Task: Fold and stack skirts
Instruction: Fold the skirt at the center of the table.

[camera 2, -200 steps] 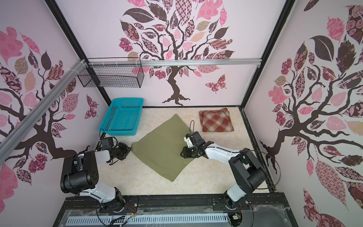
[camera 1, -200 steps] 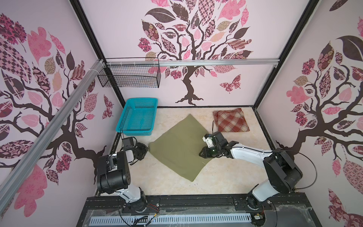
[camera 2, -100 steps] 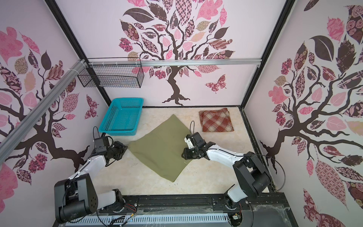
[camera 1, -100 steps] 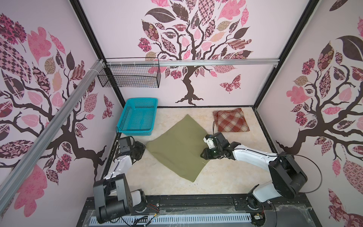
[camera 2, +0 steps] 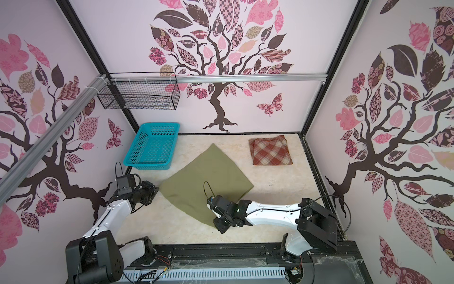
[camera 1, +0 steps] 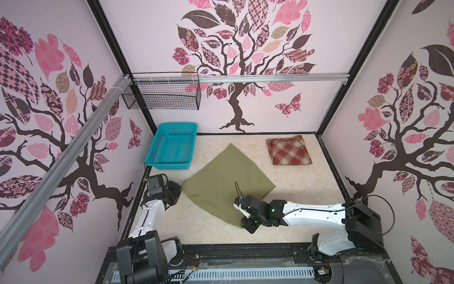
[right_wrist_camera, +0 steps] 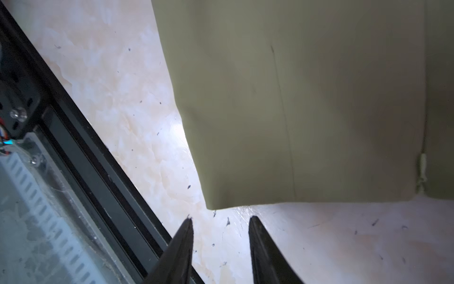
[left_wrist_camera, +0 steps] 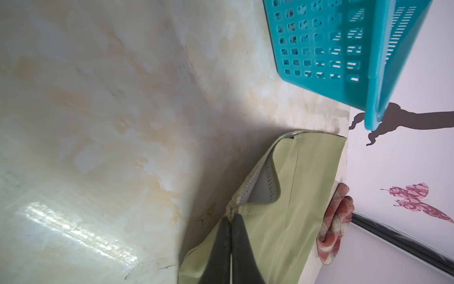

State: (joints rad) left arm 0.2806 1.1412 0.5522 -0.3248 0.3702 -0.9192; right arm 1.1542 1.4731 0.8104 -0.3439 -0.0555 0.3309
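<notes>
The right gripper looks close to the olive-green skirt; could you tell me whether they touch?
Apart. The right wrist view shows the right gripper with open jaws just short of the olive-green skirt corner, bare table showing between them.

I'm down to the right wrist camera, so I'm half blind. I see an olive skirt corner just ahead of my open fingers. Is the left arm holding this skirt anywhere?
Observer: Yes. The left gripper is shut on the olive skirt, at a corner where pale lining shows.
Operator: Where's the plaid one?
Observer: The plaid skirt lies folded in the far right corner, apart from the olive one.
Operator: And the basket?
Observer: The turquoise basket stands at the far left with nothing in it, clear of the olive skirt.
</notes>
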